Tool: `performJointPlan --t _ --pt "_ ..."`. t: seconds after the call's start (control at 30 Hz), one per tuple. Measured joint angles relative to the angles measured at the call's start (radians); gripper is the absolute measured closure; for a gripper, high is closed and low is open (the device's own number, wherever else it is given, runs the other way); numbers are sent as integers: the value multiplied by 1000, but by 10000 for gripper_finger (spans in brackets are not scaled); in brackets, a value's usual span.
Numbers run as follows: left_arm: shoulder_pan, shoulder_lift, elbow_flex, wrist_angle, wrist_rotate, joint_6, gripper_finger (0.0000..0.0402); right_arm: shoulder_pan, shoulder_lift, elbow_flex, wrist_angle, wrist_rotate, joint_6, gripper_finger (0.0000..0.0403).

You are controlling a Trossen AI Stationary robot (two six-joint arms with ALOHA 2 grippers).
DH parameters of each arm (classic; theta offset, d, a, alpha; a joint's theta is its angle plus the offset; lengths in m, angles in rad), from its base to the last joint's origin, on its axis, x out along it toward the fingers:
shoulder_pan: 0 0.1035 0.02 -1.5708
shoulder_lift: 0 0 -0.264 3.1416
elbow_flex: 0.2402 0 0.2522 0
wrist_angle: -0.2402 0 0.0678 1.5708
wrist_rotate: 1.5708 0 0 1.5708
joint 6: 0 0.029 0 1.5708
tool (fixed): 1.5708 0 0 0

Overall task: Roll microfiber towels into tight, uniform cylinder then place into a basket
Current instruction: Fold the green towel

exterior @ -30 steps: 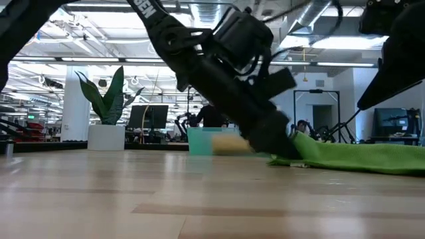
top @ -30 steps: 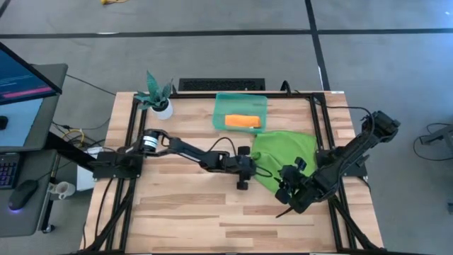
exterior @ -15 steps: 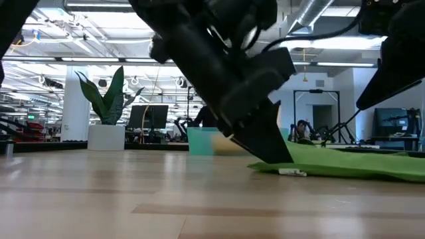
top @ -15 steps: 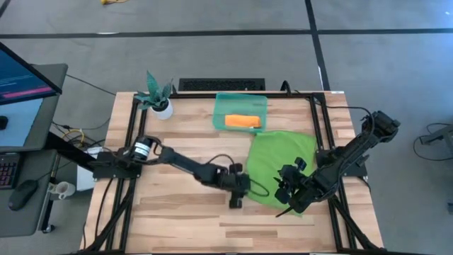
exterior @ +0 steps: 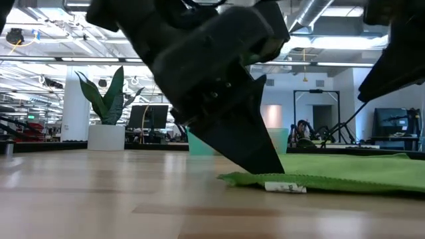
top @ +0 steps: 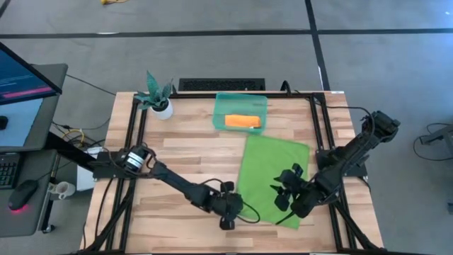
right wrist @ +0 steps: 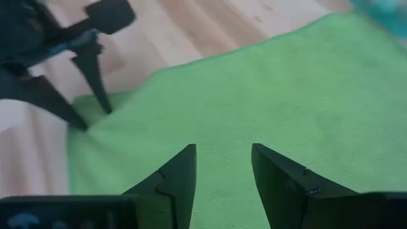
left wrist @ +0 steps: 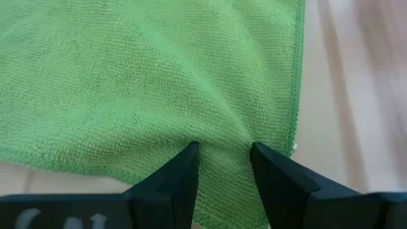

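The green towel is spread flat on the table, right of centre, just near of the basket. Its near left corner is pressed down under the parted fingers of the left gripper, and folds are drawn in the cloth towards the fingers. The right gripper is placed over the towel's near right part; its fingers are seen narrowly apart, and they hold nothing. The orange towel is seen rolled in the basket, at the table's far side.
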Motion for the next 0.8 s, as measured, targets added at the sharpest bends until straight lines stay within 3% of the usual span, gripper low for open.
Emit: performJointPlan --t 0.23,0.37,0.53,0.6,0.8 --pt "-14 -15 0 3 -53 39 263 38 0 0 65 13 -46 230" --pt "-7 -59 -9 1 -152 172 263 43 0 0 84 33 -85 230" --pt "38 -125 -1 136 -322 374 263 43 0 0 83 34 -87 230" --pt "74 -124 -4 149 -315 416 263 43 0 0 83 33 -87 230" --pt "204 -117 -3 151 -112 396 263 43 0 0 82 33 -90 230"
